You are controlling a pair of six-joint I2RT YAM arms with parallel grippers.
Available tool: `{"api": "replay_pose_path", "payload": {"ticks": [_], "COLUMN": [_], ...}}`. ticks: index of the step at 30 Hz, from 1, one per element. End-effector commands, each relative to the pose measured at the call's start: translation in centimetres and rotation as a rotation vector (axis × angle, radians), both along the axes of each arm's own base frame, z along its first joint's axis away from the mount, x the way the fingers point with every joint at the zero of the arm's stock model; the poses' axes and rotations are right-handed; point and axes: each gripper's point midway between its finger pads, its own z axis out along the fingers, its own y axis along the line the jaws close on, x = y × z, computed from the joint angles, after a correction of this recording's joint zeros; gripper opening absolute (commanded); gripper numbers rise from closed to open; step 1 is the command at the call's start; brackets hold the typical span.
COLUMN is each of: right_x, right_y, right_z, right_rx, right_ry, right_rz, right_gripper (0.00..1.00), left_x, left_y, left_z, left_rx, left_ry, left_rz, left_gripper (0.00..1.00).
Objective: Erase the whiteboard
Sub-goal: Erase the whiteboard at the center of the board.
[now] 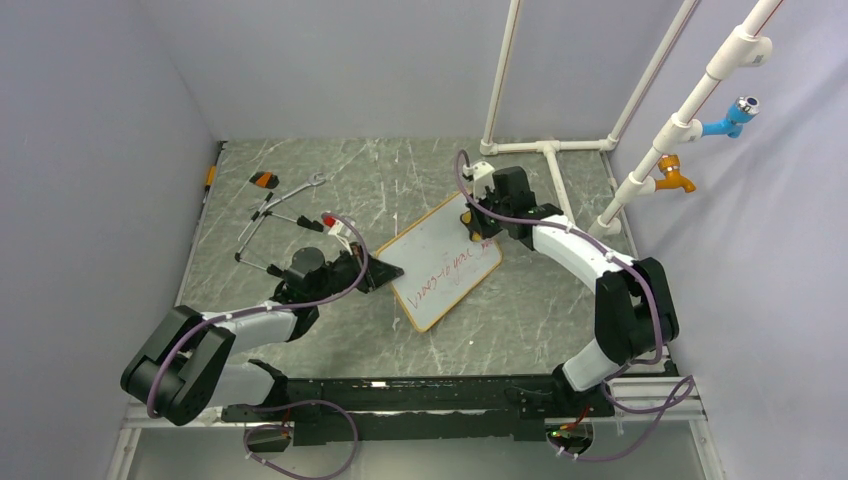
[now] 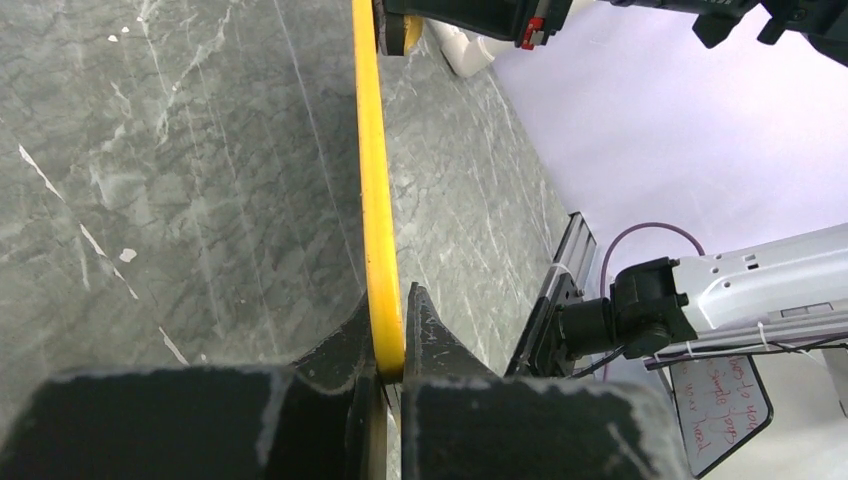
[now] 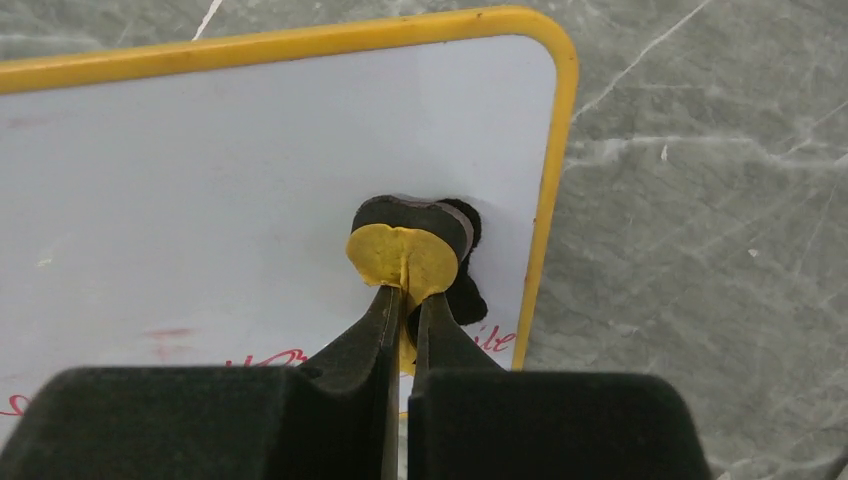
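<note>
The whiteboard (image 1: 440, 262) is held up above the grey table, white with a yellow-orange frame and red handwriting on its near half. My left gripper (image 1: 372, 272) is shut on the board's left frame edge (image 2: 380, 200), which runs up the left wrist view. My right gripper (image 1: 476, 215) is shut on a small yellow eraser with a black felt pad (image 3: 412, 250) and presses it on the board (image 3: 250, 190) near its far right corner. Red writing shows just beside my right fingers (image 3: 370, 330).
Long black and grey tools (image 1: 275, 215) and a small orange piece (image 1: 265, 180) lie at the back left. White pipes (image 1: 545, 146) stand at the back right, with blue (image 1: 733, 116) and orange (image 1: 673, 174) taps on the slanted pipe.
</note>
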Motion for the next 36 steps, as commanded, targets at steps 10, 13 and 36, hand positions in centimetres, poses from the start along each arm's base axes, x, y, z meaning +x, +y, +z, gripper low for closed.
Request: {"api": "replay_pose_path", "payload": {"ticks": [10,13,36], "right_x": [-12.2,-11.1,-14.9], "right_y": [11.8,12.8,13.5], "right_z": [2.3,3.4,2.8], "right_rx": [0.095,0.110,0.064], "right_ry": [-0.008,-0.028,0.001], "right_rz": [0.697,0.671,0.874], "right_gripper": [0.00,0.00,0.00], "left_x": [-2.4,-2.4,-2.0], "left_y": [-1.4,-1.5,-0.6], "left_z": [6.6,6.5,6.4], "left_rx": [-0.152,-0.151,-0.147], "left_ry": [-0.239,-0.232,-0.229], "left_rz": [-0.161,-0.170,-0.124], "left_gripper": [0.00,0.00,0.00]}}
